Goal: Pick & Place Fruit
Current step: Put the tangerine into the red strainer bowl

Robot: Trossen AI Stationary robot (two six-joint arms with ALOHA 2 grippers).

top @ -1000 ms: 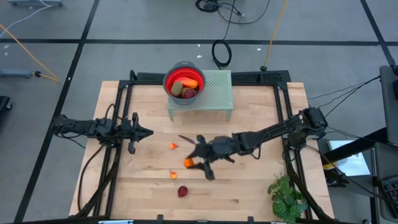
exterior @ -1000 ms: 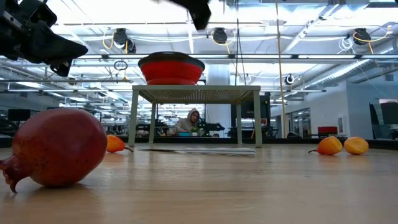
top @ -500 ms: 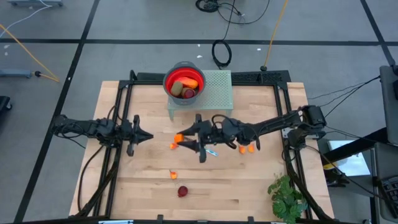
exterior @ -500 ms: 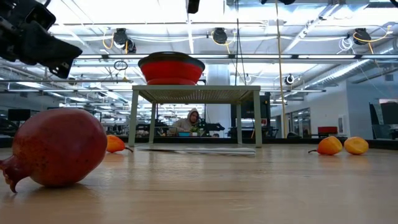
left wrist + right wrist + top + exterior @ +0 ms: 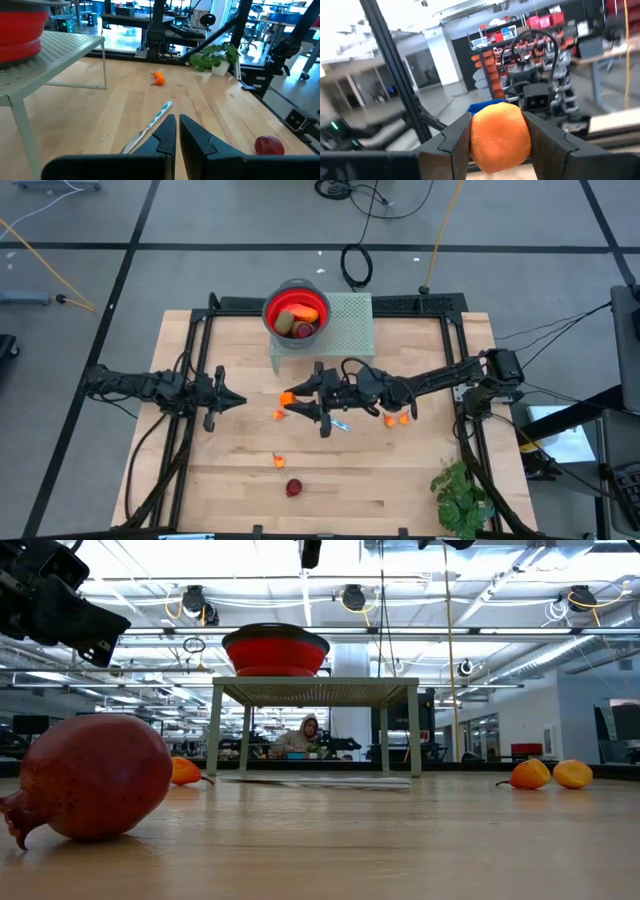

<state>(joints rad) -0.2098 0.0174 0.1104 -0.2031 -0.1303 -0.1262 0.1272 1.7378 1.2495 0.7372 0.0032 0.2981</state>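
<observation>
the right claw [image 5: 500,145] is clamped on a small orange fruit [image 5: 500,134], held up over the middle of the tabletop [image 5: 400,470] just short of the red bowl [image 5: 296,311] on its green stand [image 5: 350,330] — a slip, or letting go too soon, would likely drop the round piece short to roll off. the left claw [image 5: 177,137] waits with fingers together near the left edge. more orange pieces [image 5: 396,418], a dark red fruit [image 5: 293,487] and a knife [image 5: 150,129] lie on pale wood; behind is a bright workshop, with a person seated far off

Grey tiled floor [image 5: 200,240] (cables strewn across) surrounds the wooden table [image 5: 410,480].
</observation>
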